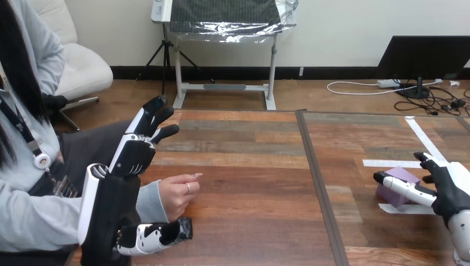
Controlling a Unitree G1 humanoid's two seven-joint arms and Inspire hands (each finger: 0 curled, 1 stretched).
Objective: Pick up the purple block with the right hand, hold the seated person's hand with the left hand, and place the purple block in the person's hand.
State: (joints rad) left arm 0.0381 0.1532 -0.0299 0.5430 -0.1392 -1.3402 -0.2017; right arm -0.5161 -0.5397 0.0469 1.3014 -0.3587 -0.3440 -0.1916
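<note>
The purple block (388,195) sits on the table at the right, next to white tape marks. My right hand (451,191) reaches it from the right, open; one straight finger lies across the block's near side and another points past it behind. At the left, my left hand (124,166) stands on edge and open, its fingers stretched up and away and its thumb (161,235) well above the table. The person's hand (178,194) rests loosely curled on the table, its wrist lying beyond my thumb and fingers. Neither is curled round the wrist.
White tape strips (427,145) mark the right tabletop around the block. A dark seam (316,183) runs front to back between the two table halves. The person sits close at the left edge, their grey sleeve (33,221) behind my left forearm.
</note>
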